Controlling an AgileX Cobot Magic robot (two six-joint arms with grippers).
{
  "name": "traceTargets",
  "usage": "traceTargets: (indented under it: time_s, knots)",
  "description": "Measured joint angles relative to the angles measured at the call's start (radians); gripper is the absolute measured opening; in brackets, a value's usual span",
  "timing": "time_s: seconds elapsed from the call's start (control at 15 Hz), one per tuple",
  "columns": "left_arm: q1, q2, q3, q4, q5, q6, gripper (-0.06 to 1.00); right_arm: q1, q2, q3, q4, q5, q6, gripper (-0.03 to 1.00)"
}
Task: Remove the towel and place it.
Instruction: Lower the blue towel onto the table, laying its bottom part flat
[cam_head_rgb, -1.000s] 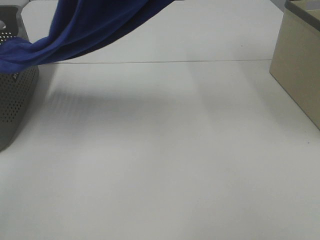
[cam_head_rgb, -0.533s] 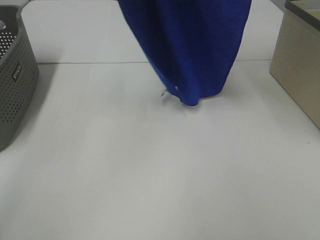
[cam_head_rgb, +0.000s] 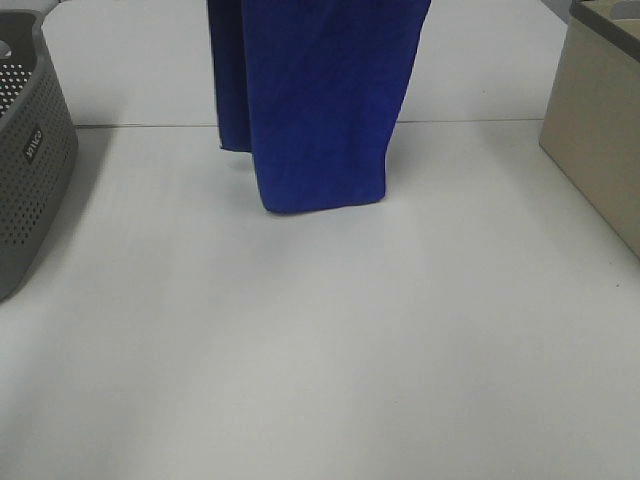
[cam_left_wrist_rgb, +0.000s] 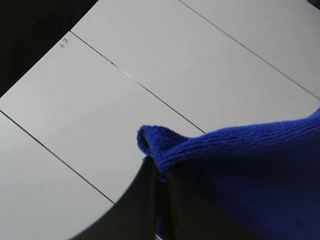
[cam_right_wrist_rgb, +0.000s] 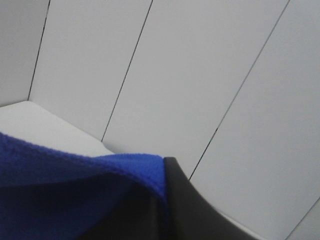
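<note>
The royal-blue towel (cam_head_rgb: 315, 110) hangs down from above the top edge of the exterior view, over the middle back of the white table (cam_head_rgb: 320, 350). Its lower edge hangs at or just above the tabletop. Both grippers are out of the exterior view. In the left wrist view my left gripper (cam_left_wrist_rgb: 159, 172) is shut on a bunched top edge of the towel (cam_left_wrist_rgb: 240, 165). In the right wrist view my right gripper (cam_right_wrist_rgb: 162, 172) is shut on another part of the towel's top edge (cam_right_wrist_rgb: 60, 190). The white tag is hidden.
A grey perforated basket (cam_head_rgb: 30, 170) stands at the left edge of the table. A beige box (cam_head_rgb: 600, 140) stands at the right edge. A seam runs across the table behind the towel.
The towel came out of the grey basket, swung right to the middle of the table, then spread out and now hangs as a flat sheet.
</note>
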Motion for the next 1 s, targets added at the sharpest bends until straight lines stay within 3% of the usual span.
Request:
traceTargets:
  time_s: [0.27,0.73,1.0]
  knots:
    - [0.020,0.031,0.000,-0.002,-0.055,0.051,0.01,0.000,0.011,0.000,-0.007,-0.161,-0.006,0.02]
    - [0.087,0.123,-0.007,-0.054,-0.239,0.054,0.01,0.000,0.106,0.000,-0.007,-0.284,-0.011,0.02]
    - [0.114,0.276,-0.205,-0.062,-0.256,0.054,0.01,0.000,0.180,-0.020,-0.007,-0.394,-0.011,0.02]
